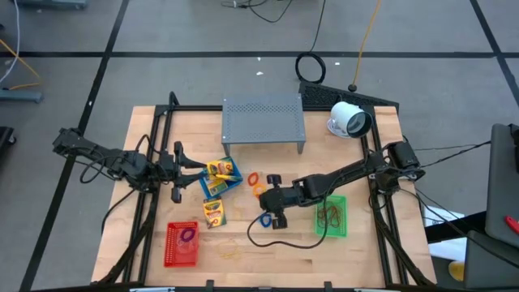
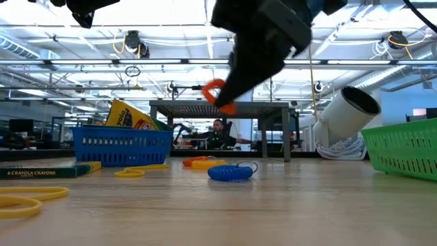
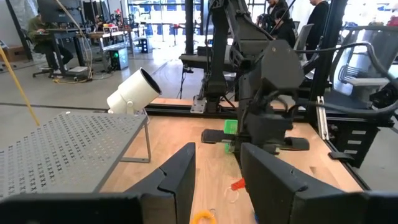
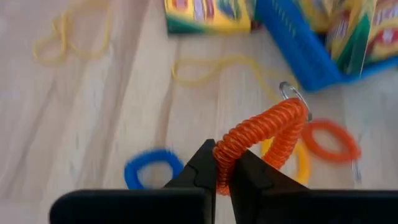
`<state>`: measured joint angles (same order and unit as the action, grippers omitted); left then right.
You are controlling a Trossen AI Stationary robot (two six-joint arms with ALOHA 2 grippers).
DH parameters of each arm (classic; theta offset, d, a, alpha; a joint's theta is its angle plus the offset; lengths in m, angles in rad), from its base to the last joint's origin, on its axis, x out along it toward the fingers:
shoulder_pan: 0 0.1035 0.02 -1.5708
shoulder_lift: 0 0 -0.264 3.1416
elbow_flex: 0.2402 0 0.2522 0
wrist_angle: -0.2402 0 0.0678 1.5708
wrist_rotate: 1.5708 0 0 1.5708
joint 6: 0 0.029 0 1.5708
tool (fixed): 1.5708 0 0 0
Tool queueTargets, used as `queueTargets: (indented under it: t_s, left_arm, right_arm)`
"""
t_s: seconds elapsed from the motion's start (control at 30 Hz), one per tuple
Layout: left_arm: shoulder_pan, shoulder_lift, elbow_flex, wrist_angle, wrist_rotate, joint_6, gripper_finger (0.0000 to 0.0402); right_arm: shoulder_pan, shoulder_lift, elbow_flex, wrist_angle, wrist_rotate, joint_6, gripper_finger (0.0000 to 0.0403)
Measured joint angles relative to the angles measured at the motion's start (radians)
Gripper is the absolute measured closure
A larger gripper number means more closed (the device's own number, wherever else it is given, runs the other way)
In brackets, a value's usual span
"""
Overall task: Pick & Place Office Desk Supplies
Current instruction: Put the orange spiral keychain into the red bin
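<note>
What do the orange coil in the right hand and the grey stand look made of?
Orange spiral coil loop: likely flexible plastic, glossy ridged turns, with a metal ring at its end. Grey perforated stand: probably painted sheet metal, matte, with rows of punched holes and thin legs.

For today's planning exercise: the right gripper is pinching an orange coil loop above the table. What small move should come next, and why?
Probably carry it sideways toward the green basket. The right gripper is shut on the orange coil loop, already lifted clear of the wood in the low view, and the green basket lies close by on that arm's side, holding dark loops. Which basket is intended is a guess.
</note>
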<state>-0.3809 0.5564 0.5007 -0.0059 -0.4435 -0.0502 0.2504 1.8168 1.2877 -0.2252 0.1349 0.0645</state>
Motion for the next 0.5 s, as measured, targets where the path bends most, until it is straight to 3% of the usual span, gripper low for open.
queueTargets:
  t_s: [0.5]
  left_arm:
    - [0.0,0.0,0.0,-0.014,0.001,-0.016,0.0266]
  right_arm:
    - [-0.009,0.0,0.0,0.382,0.048,-0.138,0.0393]
